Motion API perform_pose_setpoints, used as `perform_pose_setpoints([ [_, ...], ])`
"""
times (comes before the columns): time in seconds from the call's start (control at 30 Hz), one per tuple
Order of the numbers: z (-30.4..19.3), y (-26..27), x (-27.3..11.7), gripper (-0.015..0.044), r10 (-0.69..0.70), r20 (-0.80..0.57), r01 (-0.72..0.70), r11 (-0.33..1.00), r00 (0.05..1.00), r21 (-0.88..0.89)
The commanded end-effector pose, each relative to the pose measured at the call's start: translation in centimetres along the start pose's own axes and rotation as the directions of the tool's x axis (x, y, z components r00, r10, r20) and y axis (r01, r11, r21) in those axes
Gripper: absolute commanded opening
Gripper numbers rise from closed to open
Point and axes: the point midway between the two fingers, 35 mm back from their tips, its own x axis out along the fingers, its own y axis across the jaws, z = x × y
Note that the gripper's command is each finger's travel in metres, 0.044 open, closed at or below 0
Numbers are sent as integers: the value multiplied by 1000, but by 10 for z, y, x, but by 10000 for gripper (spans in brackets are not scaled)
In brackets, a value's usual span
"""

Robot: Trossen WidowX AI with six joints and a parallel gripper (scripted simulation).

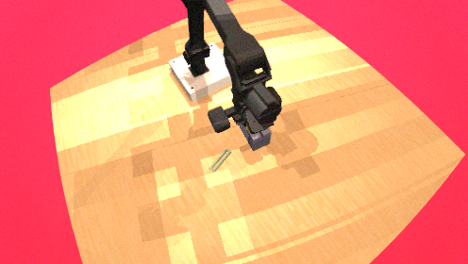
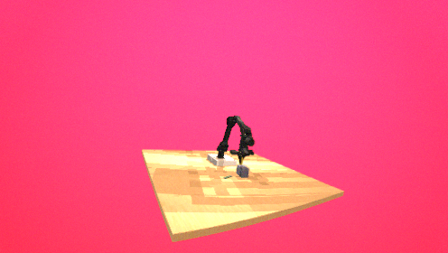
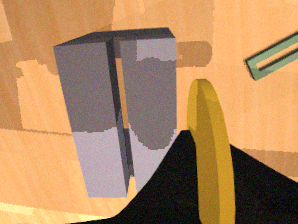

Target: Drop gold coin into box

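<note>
My gripper (image 1: 251,124) (image 2: 241,158) is shut on the gold coin (image 3: 215,165) and holds it on edge; a little gold also shows in the top and exterior views. The closed grey box (image 1: 260,140) (image 2: 242,171) (image 3: 150,90) stands on the table under the gripper. In the wrist view its dark slot runs lengthwise along the lid, left of the coin and roughly in line with the coin's faces, slightly tilted against them. The coin looks above the box's level, beside the slot; the exact height is unclear. The green holder (image 1: 227,151) (image 3: 254,71) lies flat and empty near the box.
The arm's white base (image 1: 212,88) (image 2: 216,161) stands behind the box. The arm reaches over from it and hides part of the box in the top view. The wooden table (image 1: 330,203) (image 2: 217,221) carries patchy shadows.
</note>
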Motion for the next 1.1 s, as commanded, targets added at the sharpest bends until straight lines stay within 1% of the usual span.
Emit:
perform_pose_setpoints([
  [0.0, -2, 10, -3, 0, 3, 13, -3, 1000, 1000, 1],
  [0.37, -11, 34, -3, 0, 6, 12, -6, 1000, 1000, 2],
  [0.73, -10, 31, 0, 0, 3, -1, -3, 1000, 1000, -2],
  [1.07, -11, 36, -4, 0, 3, -1, -3, 1000, 1000, 4],
])
